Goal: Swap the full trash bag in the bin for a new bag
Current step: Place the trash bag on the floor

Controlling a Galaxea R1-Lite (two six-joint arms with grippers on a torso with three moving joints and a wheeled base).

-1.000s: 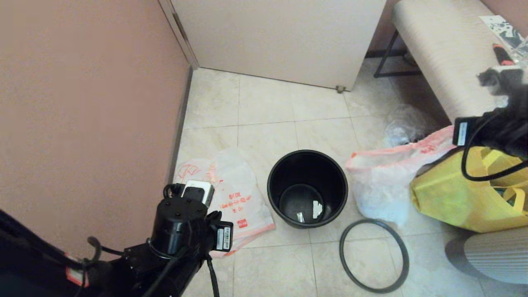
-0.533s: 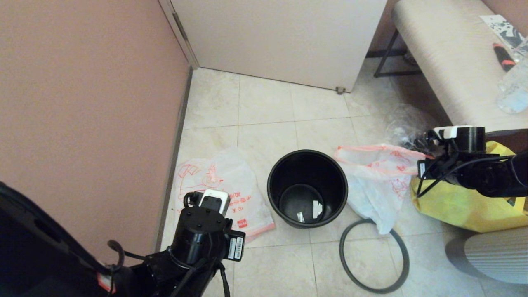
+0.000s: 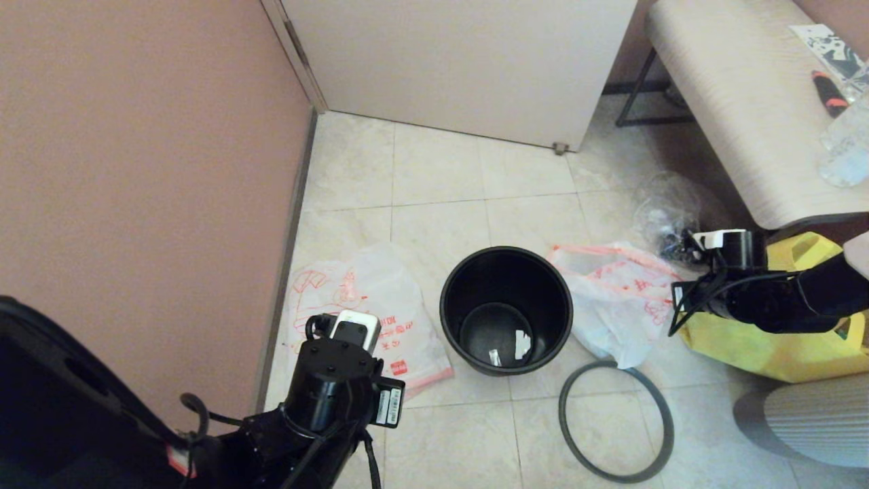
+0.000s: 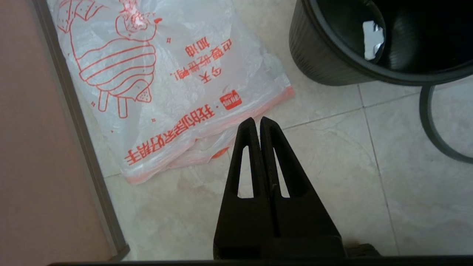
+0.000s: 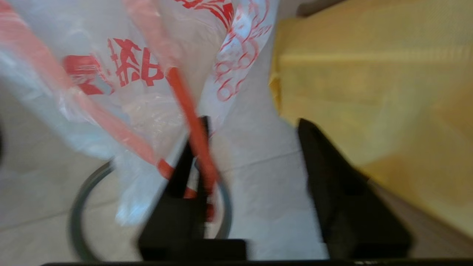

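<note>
The supporting surface is a pale tiled floor (image 3: 441, 170). The bin (image 3: 506, 309) stands upright at its centre. The new bag (image 3: 370, 309) lies flat to the bin's left, near the wall. The full trash bag (image 3: 614, 305) rests just right of the bin, overlapping the far edge of a dark grey hoop (image 3: 614, 421). A yellow tote (image 3: 774, 339) and a clear bag of dark items (image 3: 662, 214) sit further right.

My left arm (image 3: 326, 401), lower left of frame: black cylindrical wrist, screw ring on cap, white camera block, barcode label, looped black cables. My right arm (image 3: 774, 299), right edge: black, white-topped module, cable loop. Fingers (image 4: 255, 162): black triangular, slotted.
</note>
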